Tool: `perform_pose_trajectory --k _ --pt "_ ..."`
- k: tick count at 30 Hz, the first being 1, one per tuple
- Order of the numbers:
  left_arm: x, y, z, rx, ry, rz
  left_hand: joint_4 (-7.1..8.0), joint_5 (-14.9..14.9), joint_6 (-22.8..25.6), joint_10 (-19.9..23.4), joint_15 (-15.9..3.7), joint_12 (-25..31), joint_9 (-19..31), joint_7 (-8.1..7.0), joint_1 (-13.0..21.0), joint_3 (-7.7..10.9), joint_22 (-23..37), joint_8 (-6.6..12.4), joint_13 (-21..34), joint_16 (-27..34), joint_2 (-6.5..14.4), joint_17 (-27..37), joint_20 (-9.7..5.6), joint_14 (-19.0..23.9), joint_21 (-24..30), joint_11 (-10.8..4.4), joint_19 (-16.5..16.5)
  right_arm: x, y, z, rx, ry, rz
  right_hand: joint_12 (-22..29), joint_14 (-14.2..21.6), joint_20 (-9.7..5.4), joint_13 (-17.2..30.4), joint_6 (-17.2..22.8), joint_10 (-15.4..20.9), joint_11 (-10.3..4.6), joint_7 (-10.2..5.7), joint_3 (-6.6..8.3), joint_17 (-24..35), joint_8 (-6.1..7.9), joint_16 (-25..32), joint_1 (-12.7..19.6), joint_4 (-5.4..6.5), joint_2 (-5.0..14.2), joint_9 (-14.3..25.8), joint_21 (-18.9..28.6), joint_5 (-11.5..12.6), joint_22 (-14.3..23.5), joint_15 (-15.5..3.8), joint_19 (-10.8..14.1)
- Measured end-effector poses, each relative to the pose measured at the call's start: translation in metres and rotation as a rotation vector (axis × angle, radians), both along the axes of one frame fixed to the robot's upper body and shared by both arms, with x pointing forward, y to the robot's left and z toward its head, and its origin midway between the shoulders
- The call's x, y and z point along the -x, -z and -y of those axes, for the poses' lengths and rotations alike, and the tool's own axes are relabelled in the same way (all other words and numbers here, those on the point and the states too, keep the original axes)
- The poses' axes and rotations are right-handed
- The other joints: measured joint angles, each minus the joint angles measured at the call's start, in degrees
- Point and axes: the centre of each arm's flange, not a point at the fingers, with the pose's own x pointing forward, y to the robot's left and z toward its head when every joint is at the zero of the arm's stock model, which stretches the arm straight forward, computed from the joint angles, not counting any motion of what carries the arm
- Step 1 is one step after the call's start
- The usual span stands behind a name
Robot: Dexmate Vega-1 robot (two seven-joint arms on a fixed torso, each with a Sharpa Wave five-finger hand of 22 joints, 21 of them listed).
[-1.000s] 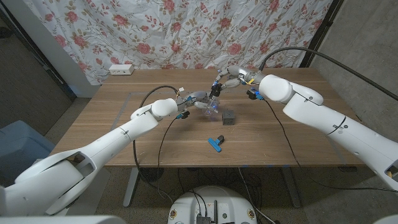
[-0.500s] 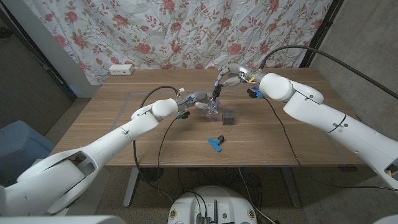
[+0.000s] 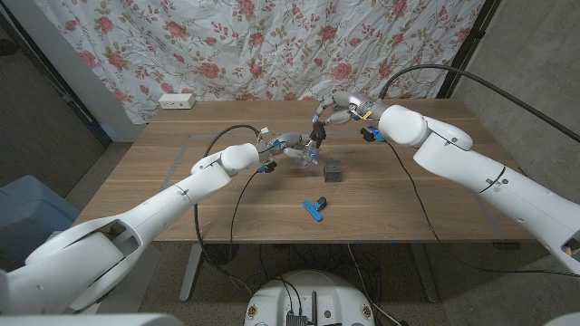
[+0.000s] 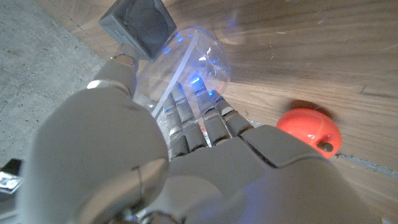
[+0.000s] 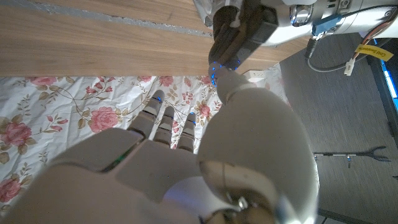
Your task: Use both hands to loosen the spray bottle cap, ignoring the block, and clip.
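One blue clip (image 3: 314,208) lies nearest, lower centre of the head view, one dark block (image 3: 333,170) beyond it on the surface (image 3: 408,195), and just left of the block stands the one clear bottle (image 3: 308,156), wrapped in the left hand (image 3: 288,145). Over the last second the bottle has stayed at a tilt. The right hand (image 3: 333,112) now pinches the black cap (image 3: 316,131) from above, so I judge the twist is under way.

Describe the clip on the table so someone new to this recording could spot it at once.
On the wooden table, look toward the near edge, in front of the two hands meeting at the spray bottle. The clip lies alone there, nearer than the dark grey block. It is the only bright blue thing, with black tips.
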Motion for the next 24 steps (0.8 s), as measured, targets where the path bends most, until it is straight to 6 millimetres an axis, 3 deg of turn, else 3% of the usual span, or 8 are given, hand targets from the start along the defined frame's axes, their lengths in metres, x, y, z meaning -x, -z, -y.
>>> perform_pose_trajectory --k 5,11,15,24 --pt "0.000 0.001 -0.002 0.005 -0.003 0.003 0.00 0.0 0.1 0.1 -0.16 0.0 0.0 -0.14 0.0 0.00 0.0 0.03 0.0 0.0 0.0 0.0 0.00 0.3 0.0 -0.09 0.0 0.003 -0.004 0.003 -0.002 0.006 0.008 -0.2 -0.7 0.21 0.1 -2.3 -0.6 0.63 -0.08 -0.73 0.3 -1.69 0.0 -0.5 0.30 -0.46 -1.0 0.0 0.0 0.0 0.74 -0.2" --pt "0.001 0.000 -0.004 0.011 -0.006 0.008 -0.23 0.0 0.1 0.3 -0.10 0.0 -0.3 -0.14 0.0 0.23 0.0 0.03 0.0 0.0 0.0 0.0 0.00 0.3 0.0 0.12 0.0 0.006 -0.009 0.006 -0.003 0.012 0.018 -0.4 -1.0 0.21 0.1 -3.2 -0.9 0.73 -0.19 -1.06 0.3 -2.35 0.0 -0.5 0.48 -0.46 -1.6 0.0 0.0 0.0 0.95 -0.2" --pt "0.002 0.000 -0.005 0.013 -0.007 0.010 -0.23 0.0 0.1 0.4 -0.10 -0.4 -0.3 -0.14 0.0 0.23 0.0 0.24 0.0 0.0 0.0 0.0 0.00 0.3 0.0 0.21 0.0 0.008 -0.011 0.009 -0.005 0.018 0.015 -0.4 -1.2 0.79 0.1 -4.4 -1.5 1.35 0.02 -2.18 0.3 -3.34 0.0 -1.4 0.93 -1.41 -2.2 0.0 -0.3 0.0 1.20 -0.3" --pt "0.002 0.000 -0.005 0.018 -0.006 0.016 -0.46 0.0 0.0 0.4 -0.10 -0.4 -0.5 -0.23 0.0 0.46 0.0 0.24 0.0 0.0 0.0 0.3 0.00 0.3 0.0 0.20 0.0 0.012 -0.013 0.014 -0.005 0.020 0.007 -0.6 -1.9 2.50 0.1 -8.0 -3.7 3.52 0.15 -5.34 0.3 -5.91 -0.7 -8.2 2.54 -2.40 -3.6 0.0 -0.8 0.0 3.59 -0.4"
